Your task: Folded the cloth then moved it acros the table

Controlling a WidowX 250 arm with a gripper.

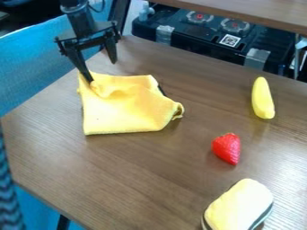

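The gripper (101, 72) hangs at the upper left with its two fingers spread apart. Its left fingertip is at the upper-left corner of the yellow cloth (123, 110); whether it touches or stands just above, I cannot tell. The other fingertip is higher, beyond the cloth's back edge. The cloth lies on the left part of the brown table (138, 175), partly folded over, with a rumpled bulge near the gripper and a small curl at its right corner. A bit of something dark shows at its upper-right edge.
A yellow banana-like toy (262, 99) lies at the right, a red strawberry (226, 148) right of centre, and a pale yellow block with a dark edge (239, 205) at the lower right. Behind the table's back edge stands a black case (198, 36). Blue material borders the left.
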